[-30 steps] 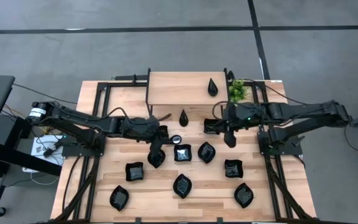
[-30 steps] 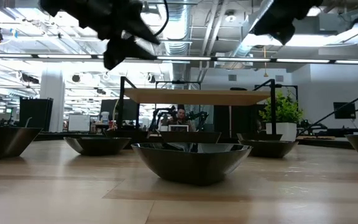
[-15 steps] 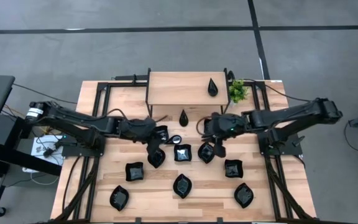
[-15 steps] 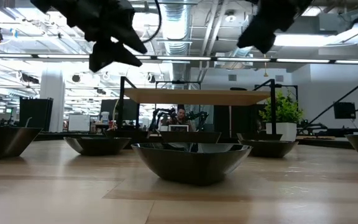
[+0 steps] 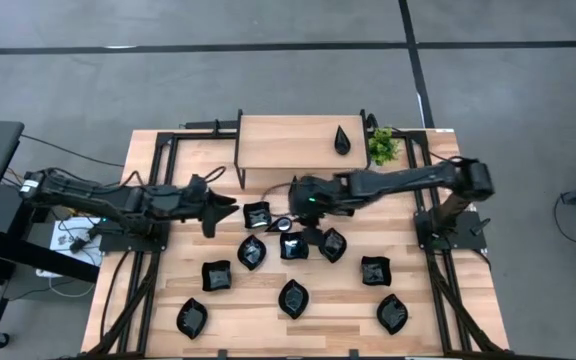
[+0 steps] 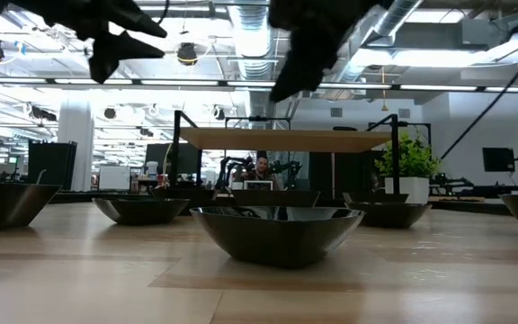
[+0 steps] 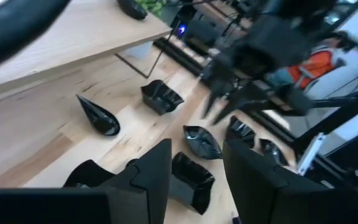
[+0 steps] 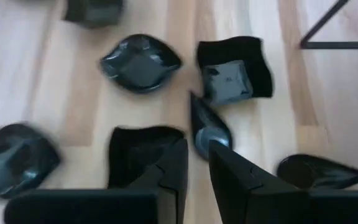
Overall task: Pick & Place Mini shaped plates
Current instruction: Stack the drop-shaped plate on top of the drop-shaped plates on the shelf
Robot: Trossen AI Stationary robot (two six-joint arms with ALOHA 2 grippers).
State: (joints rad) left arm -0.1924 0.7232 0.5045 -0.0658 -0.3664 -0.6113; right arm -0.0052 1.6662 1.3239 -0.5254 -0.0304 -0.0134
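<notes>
A wooden table [image 5: 148, 300] holds many small glossy black mini shaped plates [image 5: 292, 297], scattered across its middle and front. The right gripper [image 5: 290, 212] hovers over a narrow teardrop plate [image 8: 205, 127], which lies just ahead of its fingertips; its jaws stand slightly apart and empty. The left gripper [image 5: 230, 205] hangs beside the cluster, jaws apart, holding nothing, with plates well ahead of them. The plates look light, rigid, slick and probably breakable; pinching a raised rim seems safest.
</notes>
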